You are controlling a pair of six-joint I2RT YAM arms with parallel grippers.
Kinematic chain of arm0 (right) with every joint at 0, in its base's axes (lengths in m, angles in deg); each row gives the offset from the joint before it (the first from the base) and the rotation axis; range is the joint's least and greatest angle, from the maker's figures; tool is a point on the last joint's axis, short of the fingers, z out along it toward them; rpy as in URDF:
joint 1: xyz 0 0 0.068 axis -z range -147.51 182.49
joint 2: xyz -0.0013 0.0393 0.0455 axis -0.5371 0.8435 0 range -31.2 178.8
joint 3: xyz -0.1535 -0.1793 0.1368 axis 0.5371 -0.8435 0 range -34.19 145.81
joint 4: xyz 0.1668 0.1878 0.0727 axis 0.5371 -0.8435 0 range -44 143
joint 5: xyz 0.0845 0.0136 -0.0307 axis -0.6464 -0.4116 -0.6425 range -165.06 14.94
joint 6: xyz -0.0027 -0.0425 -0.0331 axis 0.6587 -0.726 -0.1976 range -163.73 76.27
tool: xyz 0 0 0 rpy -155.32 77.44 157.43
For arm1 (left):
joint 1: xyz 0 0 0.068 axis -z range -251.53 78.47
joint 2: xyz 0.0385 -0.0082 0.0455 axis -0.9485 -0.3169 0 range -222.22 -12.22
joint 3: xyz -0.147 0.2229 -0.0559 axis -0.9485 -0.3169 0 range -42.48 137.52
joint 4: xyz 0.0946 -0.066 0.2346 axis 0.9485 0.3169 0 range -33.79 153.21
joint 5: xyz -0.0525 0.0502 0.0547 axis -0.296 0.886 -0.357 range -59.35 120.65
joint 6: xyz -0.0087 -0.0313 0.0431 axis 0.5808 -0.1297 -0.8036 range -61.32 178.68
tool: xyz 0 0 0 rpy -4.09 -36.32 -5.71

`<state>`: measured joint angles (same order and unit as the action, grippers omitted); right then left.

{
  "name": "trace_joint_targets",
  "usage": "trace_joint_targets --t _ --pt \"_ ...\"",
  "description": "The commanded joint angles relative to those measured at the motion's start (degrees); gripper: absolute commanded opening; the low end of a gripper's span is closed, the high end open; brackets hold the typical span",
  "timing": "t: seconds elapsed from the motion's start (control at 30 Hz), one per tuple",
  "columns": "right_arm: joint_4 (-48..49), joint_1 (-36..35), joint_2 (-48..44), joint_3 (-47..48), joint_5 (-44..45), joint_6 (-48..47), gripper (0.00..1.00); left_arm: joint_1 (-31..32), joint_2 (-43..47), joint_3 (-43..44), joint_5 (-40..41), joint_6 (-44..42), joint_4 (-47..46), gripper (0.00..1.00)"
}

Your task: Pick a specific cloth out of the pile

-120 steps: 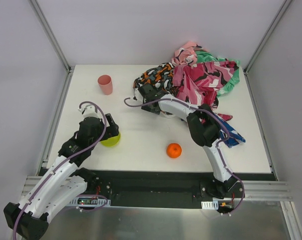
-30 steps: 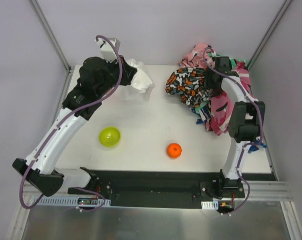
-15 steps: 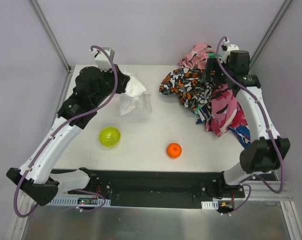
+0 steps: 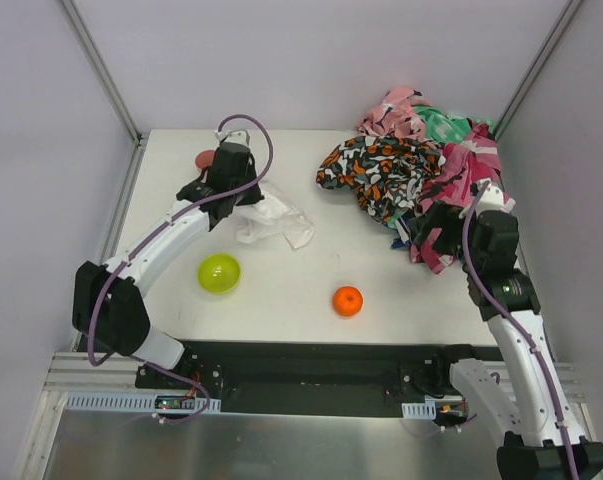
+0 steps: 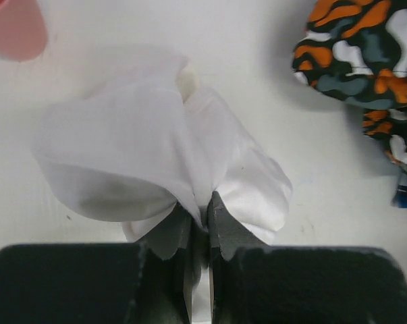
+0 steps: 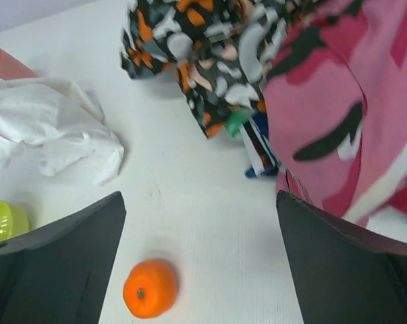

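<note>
Two tools are working over a matte white worktop (image 4: 281, 262). The left tool (image 4: 247, 192) is pinching a soft, plain white cloth (image 4: 273, 220) between jaws closed to a narrow slit. In the left wrist view its dark fingers (image 5: 225, 229) are squeezing a gathered fold, and the thin, smooth fabric is billowing outward in rounded lobes with gentle creases. This white cloth is lying crumpled on the far left part of the worktop, well apart from the pile and near a smooth pink cup (image 5: 11, 27).

The right tool (image 4: 428, 226) is hanging with its jaws spread wide, gripping nothing, at the near edge of the heaped pile of bright patterned fabrics (image 4: 411, 165), which is filling the far right corner. An orange-black-white blotched fabric (image 6: 190, 47) is draping over the pile's left side. A pink fabric with black streaks (image 6: 331, 115) is folding down on its right, and a green-white fabric (image 4: 451, 128) is showing at the back.

A glossy yellow-green round thing (image 4: 219, 272) and a small orange fruit (image 4: 348, 300) are sitting apart on the near worktop.
</note>
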<state>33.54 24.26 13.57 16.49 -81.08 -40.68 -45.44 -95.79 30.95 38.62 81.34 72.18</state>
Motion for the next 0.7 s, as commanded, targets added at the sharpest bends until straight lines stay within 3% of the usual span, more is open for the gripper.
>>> trace_joint_targets --t 0.0,0.17,0.33,0.4,0.47,0.5,0.67 --pt "-1.27 0.06 -6.61 -6.1 5.67 4.6 0.95 -0.86 -3.69 -5.04 5.04 7.65 -2.52 0.0" --pt "-3.12 0.05 -12.07 -9.71 9.53 5.48 0.96 -0.86 -10.72 -8.12 2.5 11.97 -2.52 0.05" --pt "-4.44 0.14 -14.27 -11.39 12.0 5.83 0.95 -0.86 -14.78 -8.3 -0.4 13.29 -2.52 0.21" --pt "-4.97 0.06 -14.54 -11.74 11.74 5.65 0.96 -0.86 -14.17 -7.95 -1.98 12.59 -2.52 0.37" --pt "-5.93 0.14 -14.71 -11.74 11.91 5.13 0.96 -0.86 -11.37 -8.21 -3.22 11.63 -2.17 0.72" --pt "-6.72 0.06 -14.63 -11.65 12.61 5.12 0.96 -0.86 -8.83 -8.65 -3.74 11.27 -1.99 0.99" --pt "-8.75 0.06 -14.54 -10.95 16.39 5.04 0.96 -0.69 8.73 -14.0 -3.49 11.54 -1.11 0.99"
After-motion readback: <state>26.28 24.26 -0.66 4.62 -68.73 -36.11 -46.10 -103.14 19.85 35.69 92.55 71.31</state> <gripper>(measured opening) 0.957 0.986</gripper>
